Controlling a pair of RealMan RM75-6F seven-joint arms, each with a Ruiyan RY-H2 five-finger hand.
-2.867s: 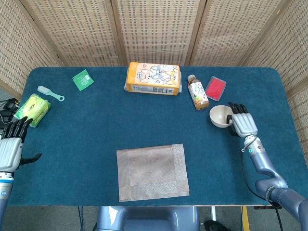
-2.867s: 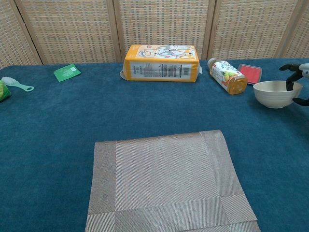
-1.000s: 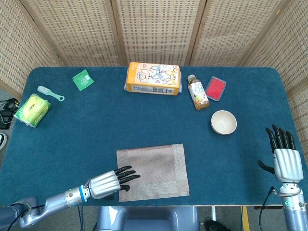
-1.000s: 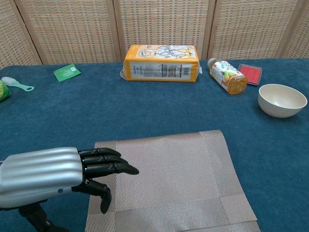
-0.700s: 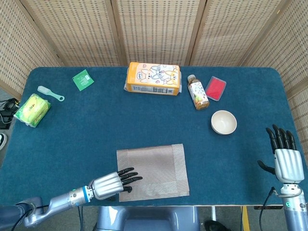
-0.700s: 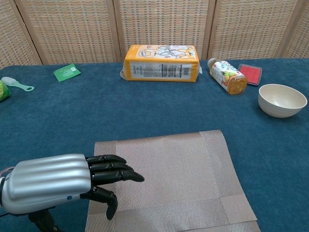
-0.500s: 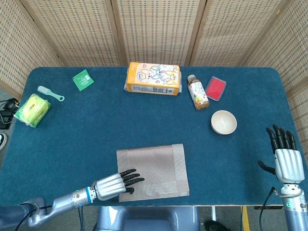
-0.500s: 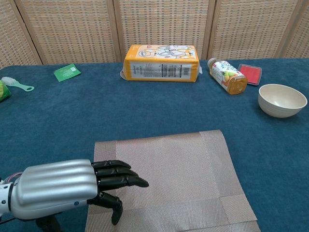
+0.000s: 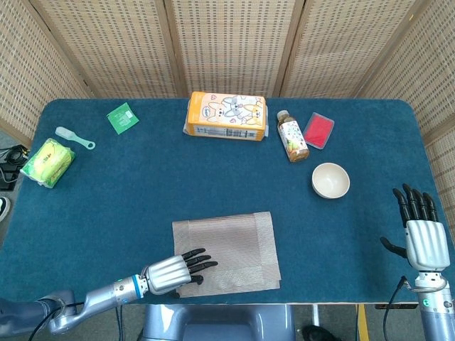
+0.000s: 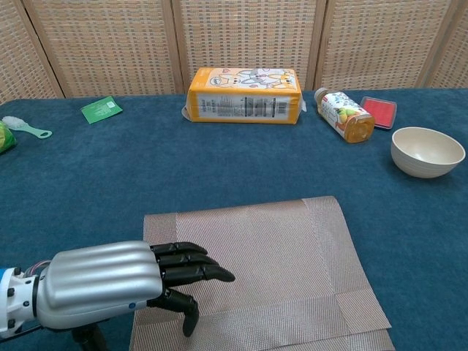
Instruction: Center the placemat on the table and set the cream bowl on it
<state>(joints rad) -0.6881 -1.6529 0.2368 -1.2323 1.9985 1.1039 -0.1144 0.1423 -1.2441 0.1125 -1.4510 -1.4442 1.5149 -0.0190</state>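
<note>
A grey woven placemat [image 9: 226, 251] [image 10: 263, 267] lies at the table's near edge, near the middle. My left hand [image 9: 173, 273] [image 10: 128, 284] reaches over its near left corner with fingers stretched out flat above the weave and the thumb below them; nothing is held. The cream bowl [image 9: 330, 180] [image 10: 427, 151] stands upright on the blue cloth at the right, apart from both hands. My right hand [image 9: 419, 234] hovers open, fingers spread, at the near right corner of the table, well clear of the bowl.
An orange tissue pack [image 9: 226, 116] lies at the back centre, beside a lying drink bottle [image 9: 292, 136] and a red flat box [image 9: 318, 130]. A green packet [image 9: 122, 118], a small brush [image 9: 74, 138] and a yellow-green pack [image 9: 48, 161] sit at the left.
My left hand has slid rightward, further over the placemat's near left corner. The placemat's near edge has lifted slightly. The right hand has let go of the bowl and moved away to the near right corner.
</note>
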